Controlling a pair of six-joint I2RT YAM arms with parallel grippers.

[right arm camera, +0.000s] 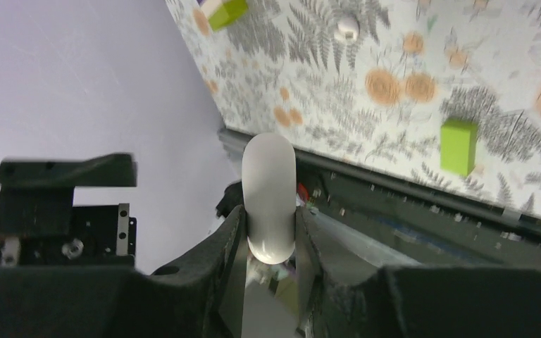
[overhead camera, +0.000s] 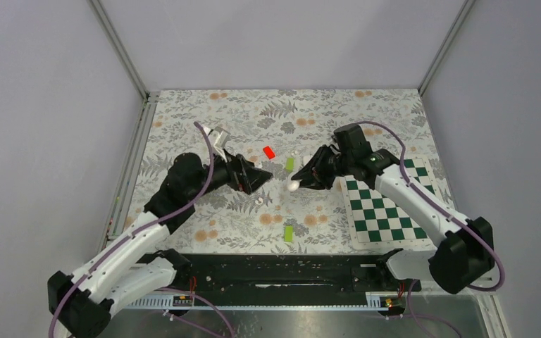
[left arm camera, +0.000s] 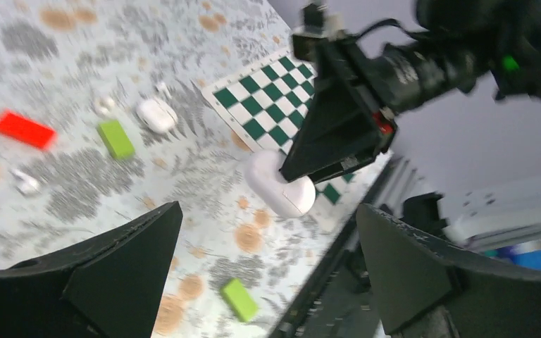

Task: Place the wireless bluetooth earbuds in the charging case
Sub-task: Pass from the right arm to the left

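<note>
My right gripper (overhead camera: pixel 301 180) is shut on the charging case (overhead camera: pixel 294 186), a glossy white pebble held above the mat. In the right wrist view the case (right arm camera: pixel 269 197) stands clamped between both fingers. In the left wrist view, the case (left arm camera: pixel 280 184) pokes out below the right gripper's black fingers. My left gripper (overhead camera: pixel 260 179) faces it from the left, open, with nothing between its fingers (left arm camera: pixel 134 267). One tiny white earbud (overhead camera: pixel 259 200) lies on the mat below the left gripper. Small white pieces (left arm camera: pixel 103 105) (left arm camera: pixel 25 182) lie near the blocks.
A red block (overhead camera: pixel 269 151) and a lime-green block (overhead camera: pixel 289 163) lie behind the grippers. A second green block (overhead camera: pixel 289 233) lies near the front rail. A green checkered board (overhead camera: pixel 387 204) covers the right side. A larger white rounded piece (left arm camera: pixel 156 114) lies by the far green block.
</note>
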